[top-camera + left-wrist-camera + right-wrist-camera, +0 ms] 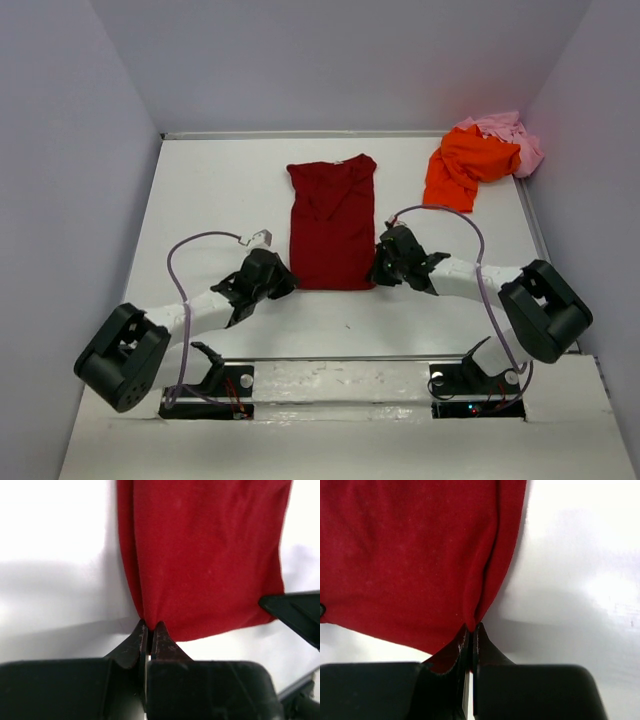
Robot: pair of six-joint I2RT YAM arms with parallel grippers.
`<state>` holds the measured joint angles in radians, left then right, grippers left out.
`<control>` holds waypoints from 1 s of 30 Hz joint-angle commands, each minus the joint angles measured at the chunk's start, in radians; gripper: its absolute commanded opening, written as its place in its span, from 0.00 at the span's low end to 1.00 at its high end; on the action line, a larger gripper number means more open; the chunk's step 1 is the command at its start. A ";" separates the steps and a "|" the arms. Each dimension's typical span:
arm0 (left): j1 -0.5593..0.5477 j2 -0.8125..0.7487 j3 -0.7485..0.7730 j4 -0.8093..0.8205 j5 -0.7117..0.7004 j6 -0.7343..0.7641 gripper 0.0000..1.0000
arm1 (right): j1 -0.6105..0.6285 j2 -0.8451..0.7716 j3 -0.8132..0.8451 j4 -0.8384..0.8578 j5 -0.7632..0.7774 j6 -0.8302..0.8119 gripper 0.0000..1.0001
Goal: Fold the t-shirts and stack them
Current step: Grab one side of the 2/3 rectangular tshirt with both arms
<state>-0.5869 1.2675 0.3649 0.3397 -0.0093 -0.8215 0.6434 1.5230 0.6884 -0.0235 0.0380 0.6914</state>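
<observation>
A dark red t-shirt (332,222) lies as a long narrow strip in the middle of the table, collar at the far end. My left gripper (287,282) is shut on its near left corner, where the cloth (200,555) bunches into the fingertips (150,626). At the near right corner my right gripper (378,268) is shut too, pinching the red hem (420,555) at its fingertips (473,628). A bright orange t-shirt (466,164) lies crumpled at the far right, partly over a pale pink t-shirt (510,133) in the corner.
Grey walls enclose the white table (220,190) on the left, far and right sides. Both arm bases (340,385) sit on a strip at the near edge. A loose cable loops over each arm.
</observation>
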 commanded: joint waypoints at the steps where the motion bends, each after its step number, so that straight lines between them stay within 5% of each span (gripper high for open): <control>1: -0.086 -0.170 -0.056 -0.126 -0.078 -0.077 0.00 | 0.009 -0.122 -0.082 -0.069 -0.030 0.023 0.00; 8: -0.261 -0.506 -0.139 -0.339 -0.153 -0.269 0.00 | 0.038 -0.386 -0.191 -0.185 -0.076 0.056 0.00; 14: -0.274 -0.689 -0.092 -0.499 -0.239 -0.266 0.00 | 0.038 -0.544 -0.172 -0.291 -0.044 0.046 0.00; 30: -0.251 -0.315 0.261 -0.277 -0.402 0.053 0.00 | 0.038 -0.354 0.164 -0.285 0.226 -0.061 0.00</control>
<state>-0.8589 0.9291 0.5606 -0.0586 -0.3321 -0.8654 0.6823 1.1381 0.7593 -0.3088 0.1337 0.6781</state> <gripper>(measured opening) 0.044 0.035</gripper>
